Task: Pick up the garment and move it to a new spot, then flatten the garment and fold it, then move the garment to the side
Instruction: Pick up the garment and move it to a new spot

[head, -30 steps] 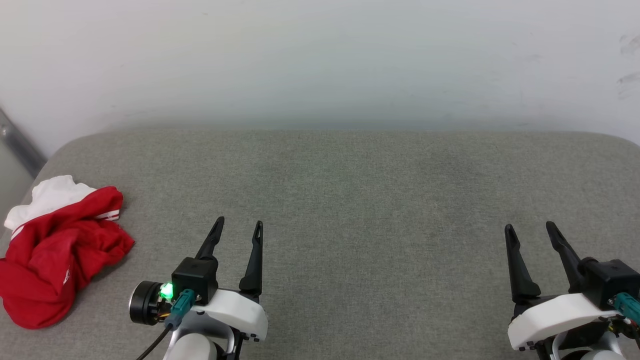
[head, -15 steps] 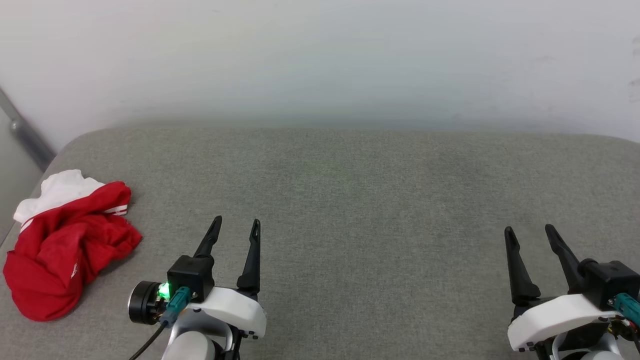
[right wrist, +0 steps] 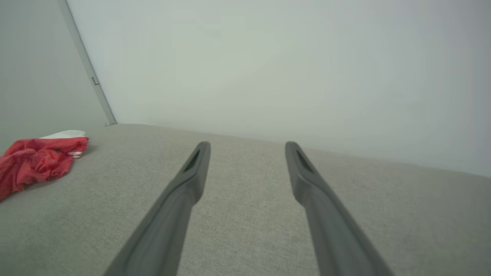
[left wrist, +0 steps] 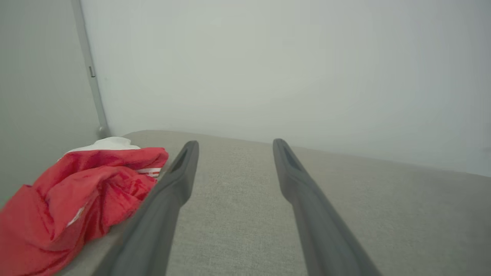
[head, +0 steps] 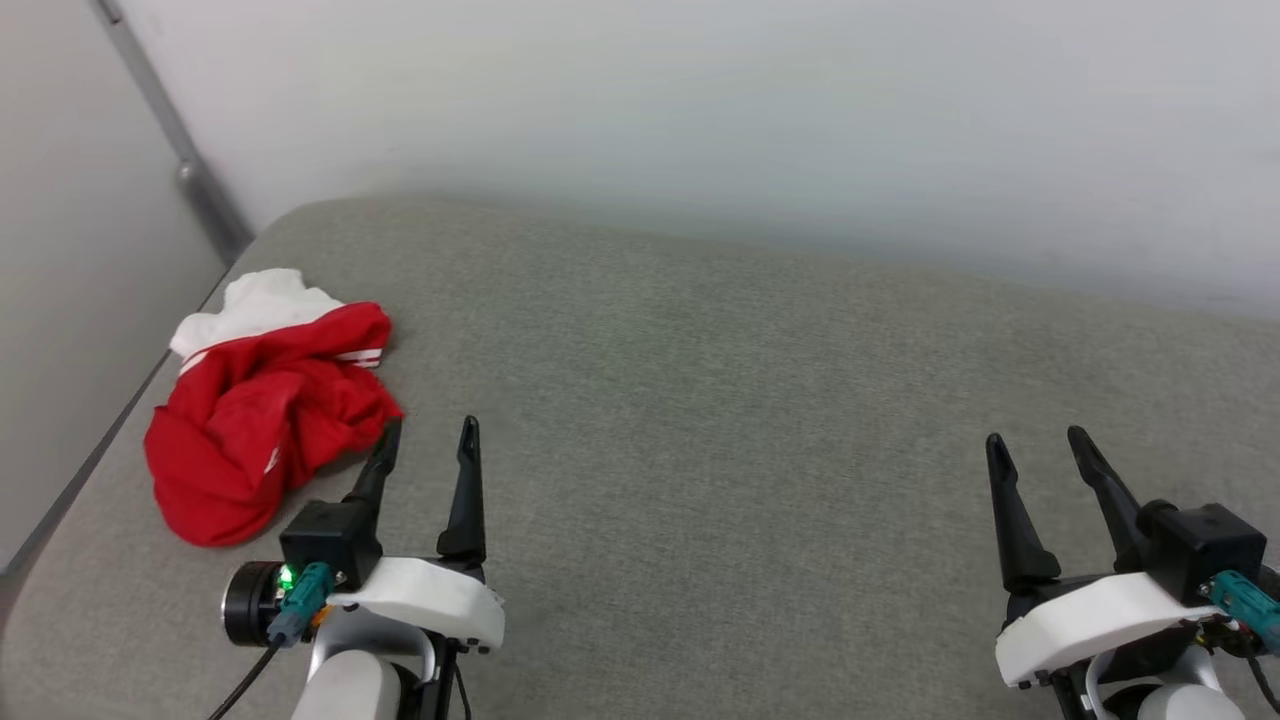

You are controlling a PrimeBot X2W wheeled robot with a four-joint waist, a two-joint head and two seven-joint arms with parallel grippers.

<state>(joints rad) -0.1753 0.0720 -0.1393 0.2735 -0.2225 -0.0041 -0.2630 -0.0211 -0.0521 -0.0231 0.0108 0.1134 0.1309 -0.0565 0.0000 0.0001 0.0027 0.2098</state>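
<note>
The head view now looks further to the robot's left than it did a second ago, so the camera has turned. The garment (head: 262, 432) has not shifted on the grey cushion (head: 700, 400). With that turn, the left gripper (head: 430, 428) now stands just beside the red heap, where before it was well apart from it.

Both grippers have their fingers spread wide and hold nothing. The garment lies crumpled to the left of the left gripper and slightly ahead of it. Its nearest red fold is right by the tip of that gripper's outer finger; whether the two touch cannot be told. The heap's longer line runs roughly along the way the fingers point, with the white sleeve at the far end.

The right gripper (head: 1034, 437) is well apart from the garment, which lies far to its left across bare cushion. The left arm is much the nearer, so the pick-up likely falls to it, with a short swing leftward and down onto the fabric.
</note>
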